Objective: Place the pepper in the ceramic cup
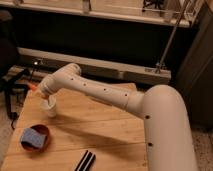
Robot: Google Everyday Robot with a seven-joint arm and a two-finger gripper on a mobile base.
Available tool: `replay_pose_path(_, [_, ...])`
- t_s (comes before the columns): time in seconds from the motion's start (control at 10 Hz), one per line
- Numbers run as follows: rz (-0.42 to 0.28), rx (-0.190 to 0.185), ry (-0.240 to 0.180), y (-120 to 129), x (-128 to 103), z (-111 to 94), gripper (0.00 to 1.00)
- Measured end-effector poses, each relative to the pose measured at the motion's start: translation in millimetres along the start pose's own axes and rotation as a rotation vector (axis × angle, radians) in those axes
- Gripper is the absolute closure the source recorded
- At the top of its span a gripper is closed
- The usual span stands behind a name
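Orange pepper (33, 87) at pincer (40, 93) above ceramic cup (49, 106)

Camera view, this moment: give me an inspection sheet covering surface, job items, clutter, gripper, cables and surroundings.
Surface: wooden table, slatted top.
Job's things: white cup upright near the left edge; orange pepper just above and left of it, at the arm's tip, not in the cup.
Clutter: dark red bowl holding a blue sponge; black object at the front edge.
Gripper: gripper over the cup, mostly hidden by the arm.
Cables: dark cable hanging off the table's left edge.
Surroundings: metal pole, dark wall behind.
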Motion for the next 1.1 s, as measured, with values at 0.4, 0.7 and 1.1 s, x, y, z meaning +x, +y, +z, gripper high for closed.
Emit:
replay_pose_path(0.4, [0.015,0.032,0.027,0.8,-14.5,6.1,0.57])
replay_pose_path(0.7, [0.035,0.038,0.036,6.1,-30.8,5.6,0.25])
replay_pose_path(1.1, [0.061,0.062,0.049,6.8,-36.5,3.1,0.2])
